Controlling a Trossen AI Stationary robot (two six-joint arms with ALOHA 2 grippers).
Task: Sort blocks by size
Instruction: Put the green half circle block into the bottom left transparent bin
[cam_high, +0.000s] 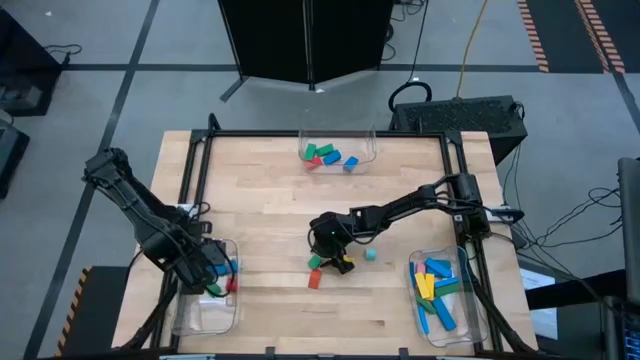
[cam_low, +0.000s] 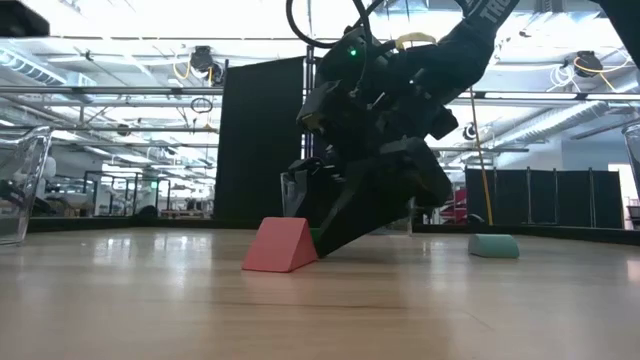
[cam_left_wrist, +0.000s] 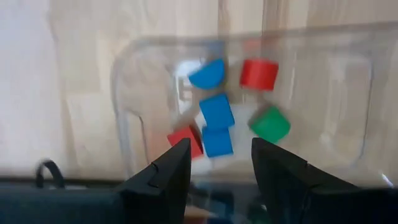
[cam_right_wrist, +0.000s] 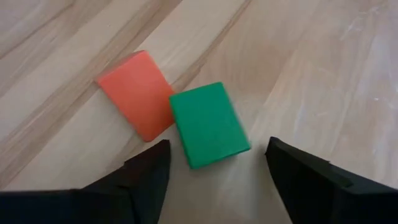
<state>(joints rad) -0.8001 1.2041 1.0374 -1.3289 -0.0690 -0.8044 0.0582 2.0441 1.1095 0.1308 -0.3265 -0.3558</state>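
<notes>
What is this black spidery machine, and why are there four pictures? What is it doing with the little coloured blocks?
It is a robot with two dark arms at a pale wooden table, and each arm ends in a two-finger gripper. One picture looks straight down, one looks level across the tabletop, and two come from cameras on the wrists. The right gripper is open, low over a small green block that touches a red wedge-shaped block; it holds nothing yet. A small cyan block lies nearby. The left gripper is open and empty above a clear plastic bin holding small red, blue and green blocks. A bin on the right holds long bars, and a far bin holds medium pieces.
</notes>
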